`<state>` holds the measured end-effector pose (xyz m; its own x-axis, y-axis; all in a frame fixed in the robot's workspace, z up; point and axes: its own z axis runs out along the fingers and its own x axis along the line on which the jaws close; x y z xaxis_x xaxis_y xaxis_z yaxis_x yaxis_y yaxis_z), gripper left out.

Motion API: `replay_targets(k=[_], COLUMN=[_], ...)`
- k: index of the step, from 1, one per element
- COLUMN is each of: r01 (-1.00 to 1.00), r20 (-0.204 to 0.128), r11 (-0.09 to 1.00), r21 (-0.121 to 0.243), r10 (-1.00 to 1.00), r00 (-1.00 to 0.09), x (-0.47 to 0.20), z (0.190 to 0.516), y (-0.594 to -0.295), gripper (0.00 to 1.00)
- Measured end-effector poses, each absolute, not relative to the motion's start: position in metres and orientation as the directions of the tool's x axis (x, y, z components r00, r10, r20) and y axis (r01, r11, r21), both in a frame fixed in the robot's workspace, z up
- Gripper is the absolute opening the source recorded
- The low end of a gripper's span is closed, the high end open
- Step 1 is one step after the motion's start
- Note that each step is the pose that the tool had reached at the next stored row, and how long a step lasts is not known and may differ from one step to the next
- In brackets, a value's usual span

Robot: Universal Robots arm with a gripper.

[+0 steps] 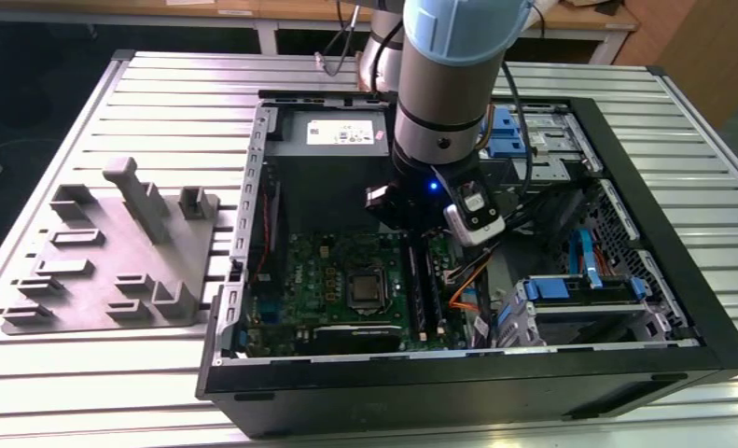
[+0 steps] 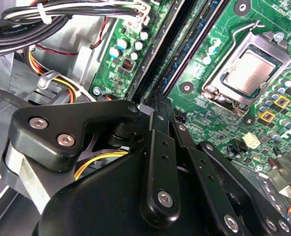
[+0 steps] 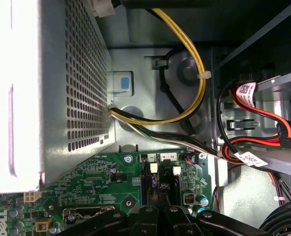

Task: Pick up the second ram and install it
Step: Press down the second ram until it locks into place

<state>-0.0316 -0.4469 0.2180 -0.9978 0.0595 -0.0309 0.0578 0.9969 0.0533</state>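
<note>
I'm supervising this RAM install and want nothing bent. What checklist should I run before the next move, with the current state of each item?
1. End effector above the memory slots: ok.
2. Second ram in the end effector: no.
3. Cable bundle lying apart from the memory slots: ok.
4. Case open, motherboard exposed: ok.
5. Slot latches open: cannot tell.
</note>
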Motion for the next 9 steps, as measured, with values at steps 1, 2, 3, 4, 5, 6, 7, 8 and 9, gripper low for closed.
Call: replay_targets(k=[1,2,3,4,5,6,7,8,9], r01=[0.058,0.058,0.058,0.058,0.058,0.058,0.058,0.058,0.058], r20=[-0.031,-0.032,-0.032,-0.032,-0.032,-0.032,-0.032,-0.032,-0.032], r11=[0.997,0.997,0.997,0.997,0.997,0.997,0.997,0.997,0.997], r21=[0.053,0.054,0.053,0.053,0.053,0.053,0.053,0.053,0.054], r10=[0.059,0.059,0.059,0.059,0.059,0.059,0.059,0.06,0.059], r00=[-0.998,-0.998,-0.998,-0.998,-0.998,-0.998,-0.998,-0.998,-0.998], x=[-0.0316,-0.0315,-0.0316,-0.0316,-0.0316,-0.0316,-0.0316,-0.0316,-0.0315], z=[0.2176,0.2171,0.217,0.2171,0.217,0.2171,0.217,0.2171,0.2179], y=[-0.4469,-0.4469,-0.4469,-0.4469,-0.4469,-0.447,-0.447,-0.4469,-0.4469], gripper=[0.11,0.11,0.11,0.11,0.11,0.11,0.11,0.11,0.11])
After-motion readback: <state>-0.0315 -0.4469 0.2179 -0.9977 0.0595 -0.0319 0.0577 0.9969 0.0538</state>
